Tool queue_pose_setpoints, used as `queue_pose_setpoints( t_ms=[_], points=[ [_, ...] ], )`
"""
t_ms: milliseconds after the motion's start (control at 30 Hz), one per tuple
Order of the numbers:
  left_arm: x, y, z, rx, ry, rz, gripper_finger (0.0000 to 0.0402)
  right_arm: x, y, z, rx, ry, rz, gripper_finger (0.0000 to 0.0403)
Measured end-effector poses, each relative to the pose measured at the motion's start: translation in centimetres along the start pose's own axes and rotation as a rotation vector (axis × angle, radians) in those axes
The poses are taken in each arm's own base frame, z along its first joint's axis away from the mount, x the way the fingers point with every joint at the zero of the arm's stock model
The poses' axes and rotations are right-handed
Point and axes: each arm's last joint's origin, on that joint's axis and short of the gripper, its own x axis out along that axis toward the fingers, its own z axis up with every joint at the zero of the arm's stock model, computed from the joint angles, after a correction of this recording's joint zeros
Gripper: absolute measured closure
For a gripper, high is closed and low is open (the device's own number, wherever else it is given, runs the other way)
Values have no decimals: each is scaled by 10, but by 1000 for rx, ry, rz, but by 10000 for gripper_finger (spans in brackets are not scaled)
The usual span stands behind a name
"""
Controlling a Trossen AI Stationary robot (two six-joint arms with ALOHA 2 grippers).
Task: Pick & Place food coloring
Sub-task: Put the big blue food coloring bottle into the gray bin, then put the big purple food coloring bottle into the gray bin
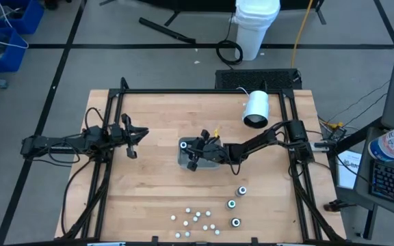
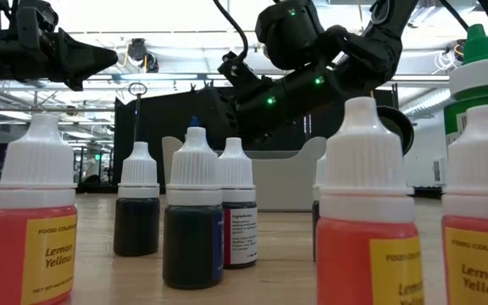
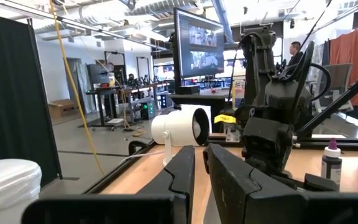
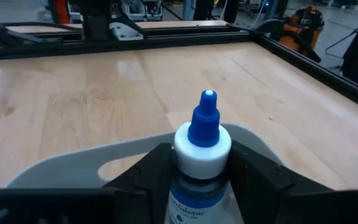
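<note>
A food coloring bottle (image 4: 202, 134) with a blue tip and a white collar stands upright over the grey tray (image 4: 73, 158), between the fingers of my right gripper (image 4: 201, 180). In the high view that gripper (image 1: 195, 156) reaches over the tray (image 1: 183, 160) from the right. The bottle (image 1: 183, 144) stands over the tray's far left corner. Several more bottles (image 1: 193, 217) stand near the table's near edge, some with teal tops (image 1: 241, 190). My left gripper (image 1: 134, 140) waits shut at the left, off the table. My right gripper has the bottle's white collar (image 4: 185, 152) pinched between its two fingers, one on each side. The fingers come nearly level from the table's right side. The bottle stands upright; the gripper hides its lower end, so whether it rests on the tray does not show.
A large white cylinder (image 1: 256, 109) lies on its side at the table's far right. Black rails (image 1: 108, 164) frame the table on both sides. In the low view, lemon yellow (image 2: 32, 229) and dark bottles (image 2: 193, 220) stand close before the camera. Bare wood lies between tray and near bottles.
</note>
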Motion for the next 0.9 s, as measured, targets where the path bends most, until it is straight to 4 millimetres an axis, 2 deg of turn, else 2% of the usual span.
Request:
queue_pose_setpoints(
  t_ms=[167, 367, 567, 667, 767, 900],
  points=[
    [0, 0, 0, -1, 0, 0, 350, -1, 0, 1, 1, 3, 2, 217],
    [0, 0, 0, 0, 2, 0, 350, -7, -2, 12, 0, -8, 3, 183],
    [0, 0, 0, 1, 5, 0, 350, -24, -6, 42, -29, -30, 7, 159],
    [0, 0, 0, 1, 5, 0, 350, -46, -5, 66, -80, -31, 74, 154],
    [0, 0, -1, 1, 5, -1, 350, -77, 3, 91, -154, -49, 208, 158],
    [0, 0, -1, 1, 5, -1, 350, -122, 16, 111, -239, -45, 317, 179]
  ],
)
